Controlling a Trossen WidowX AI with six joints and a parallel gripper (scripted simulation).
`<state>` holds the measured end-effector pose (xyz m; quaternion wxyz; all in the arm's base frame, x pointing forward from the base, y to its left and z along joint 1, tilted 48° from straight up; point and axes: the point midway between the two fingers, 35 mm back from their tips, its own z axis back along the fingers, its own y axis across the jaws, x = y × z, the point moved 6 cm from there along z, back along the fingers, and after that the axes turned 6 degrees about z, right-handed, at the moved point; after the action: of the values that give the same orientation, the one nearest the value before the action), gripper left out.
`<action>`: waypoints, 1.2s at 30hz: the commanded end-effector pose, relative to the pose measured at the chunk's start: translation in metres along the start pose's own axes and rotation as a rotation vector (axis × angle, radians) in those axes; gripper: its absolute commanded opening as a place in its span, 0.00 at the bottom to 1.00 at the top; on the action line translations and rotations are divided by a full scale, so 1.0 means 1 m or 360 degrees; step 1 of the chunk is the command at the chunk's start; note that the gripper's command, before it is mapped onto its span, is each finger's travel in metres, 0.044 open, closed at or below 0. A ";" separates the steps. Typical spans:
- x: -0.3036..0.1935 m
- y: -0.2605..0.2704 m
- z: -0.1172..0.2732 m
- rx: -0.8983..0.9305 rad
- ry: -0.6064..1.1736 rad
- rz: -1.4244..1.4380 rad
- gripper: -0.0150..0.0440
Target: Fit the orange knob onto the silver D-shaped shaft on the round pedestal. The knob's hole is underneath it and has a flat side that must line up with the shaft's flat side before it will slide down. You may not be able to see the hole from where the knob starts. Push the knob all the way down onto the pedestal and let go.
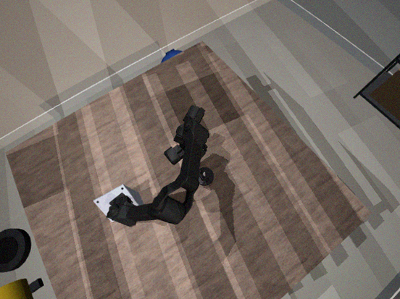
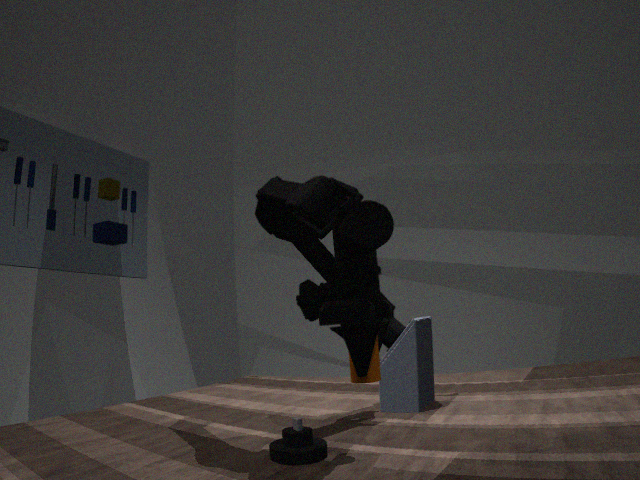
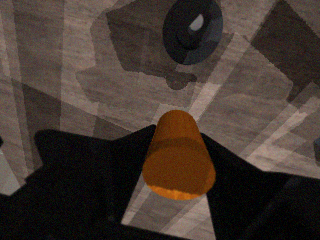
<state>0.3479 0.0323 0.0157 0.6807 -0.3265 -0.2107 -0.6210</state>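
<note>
The orange knob (image 2: 374,365) (image 3: 178,167) is held between the two fingers of my gripper (image 2: 363,373) (image 3: 176,132), which is shut on it. The knob is raised above the table; its underside and hole are hidden. The black round pedestal (image 1: 209,181) (image 2: 298,454) (image 3: 174,49) stands on the table, apart from the knob. It lies beyond the knob, at the top of the wrist view. The silver shaft (image 2: 297,424) (image 3: 196,22) stands upright on it; its flat side cannot be made out. In the top view the arm hides the knob and fingers.
A pale grey block with a slanted top (image 1: 104,200) (image 2: 406,374) stands at the arm's base on the wooden table (image 1: 256,245). On the floor beyond the table edge are a black round object (image 1: 9,251) and a yellow one (image 1: 12,292). A shelf (image 1: 399,94) stands off to the right.
</note>
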 end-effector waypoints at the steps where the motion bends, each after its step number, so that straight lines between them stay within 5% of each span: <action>1: 0.011 0.000 -0.001 0.0009 -0.0003 0.0000 0.25; 36: 0.103 -0.012 -0.028 -0.0017 -0.0055 -0.0002 0.25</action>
<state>0.3470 -0.0590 0.0678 0.6717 -0.3403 -0.2182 -0.6208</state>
